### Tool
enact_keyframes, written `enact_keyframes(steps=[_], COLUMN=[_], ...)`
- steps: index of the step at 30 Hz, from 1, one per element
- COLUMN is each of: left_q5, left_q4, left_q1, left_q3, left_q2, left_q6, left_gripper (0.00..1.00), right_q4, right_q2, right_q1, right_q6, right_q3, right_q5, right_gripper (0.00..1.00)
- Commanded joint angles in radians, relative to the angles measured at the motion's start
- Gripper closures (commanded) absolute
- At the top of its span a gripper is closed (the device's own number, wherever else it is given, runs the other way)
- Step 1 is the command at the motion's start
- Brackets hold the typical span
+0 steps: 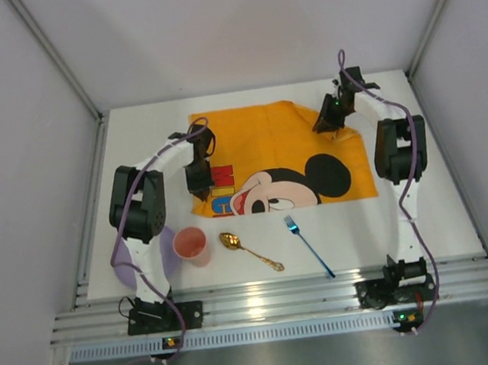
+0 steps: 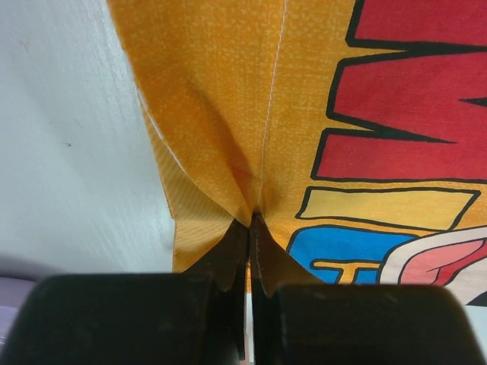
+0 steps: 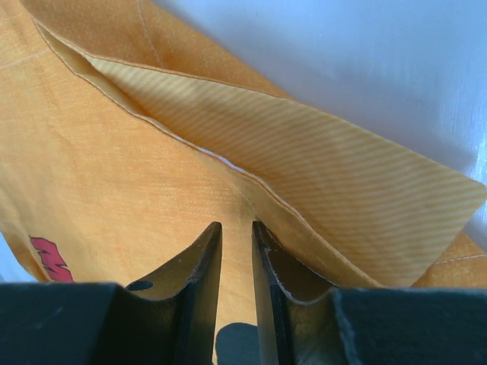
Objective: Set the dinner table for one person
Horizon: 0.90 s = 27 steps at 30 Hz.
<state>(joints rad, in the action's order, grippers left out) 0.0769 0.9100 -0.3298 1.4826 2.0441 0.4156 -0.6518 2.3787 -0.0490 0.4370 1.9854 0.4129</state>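
An orange Mickey Mouse placemat (image 1: 274, 139) lies on the white dinner table (image 1: 433, 214). My left gripper (image 1: 200, 186) sits at the mat's left edge. In the left wrist view, the left gripper (image 2: 249, 218) is shut on a pinched-up fold of the placemat (image 2: 221, 91), beside bare table (image 2: 61, 152). My right gripper (image 1: 331, 125) is at the mat's far right corner. In the right wrist view, the right gripper (image 3: 237, 225) has its jaws a narrow gap apart over the placemat (image 3: 91, 160), next to a turned-over corner (image 3: 319, 163) showing the striped underside.
A pink cup (image 1: 191, 245), a gold spoon (image 1: 250, 250) and a blue fork (image 1: 309, 246) lie near the front edge. A purple plate (image 1: 163, 244) is partly hidden under the left arm. The ribbed aluminium rail (image 1: 284, 299) runs along the front; walls enclose the table.
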Motion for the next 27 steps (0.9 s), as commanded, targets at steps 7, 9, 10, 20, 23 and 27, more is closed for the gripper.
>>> enact_keyframes(steps=[7,9,10,20,23,27], left_q5=[0.083,0.086,0.086,0.073,0.054,0.037], left_q4=[0.046,0.046,0.046,0.095,0.095,0.083], left_q1=[-0.003,-0.003,-0.003,-0.003,-0.003,-0.003], left_q3=[-0.070,-0.093,-0.099,-0.042,-0.015,-0.012], left_q2=[0.059,0.045,0.039,0.041,0.044,0.045], left_q6=[-0.037,-0.038,-0.038,-0.055,-0.052,-0.049], left_gripper=[1.00,1.00,1.00,1.00,1.00,1.00], right_q4=[-0.022,-0.035,-0.045,0.043,0.081,0.156], right_q2=[0.040,0.053,0.056,-0.104,-0.215,-0.317], right_q1=[0.026,0.034,0.037,0.020,0.017,0.008], right_q6=[-0.033,-0.043,-0.047,-0.075,-0.028,0.052], right_q3=[0.147,0.228,0.263,0.429,0.256,-0.035], right_q5=[-0.095,-0.193,-0.283,-0.540,-0.418,-0.220], right_gripper=[0.78,0.78,0.78,0.50,0.46,0.45])
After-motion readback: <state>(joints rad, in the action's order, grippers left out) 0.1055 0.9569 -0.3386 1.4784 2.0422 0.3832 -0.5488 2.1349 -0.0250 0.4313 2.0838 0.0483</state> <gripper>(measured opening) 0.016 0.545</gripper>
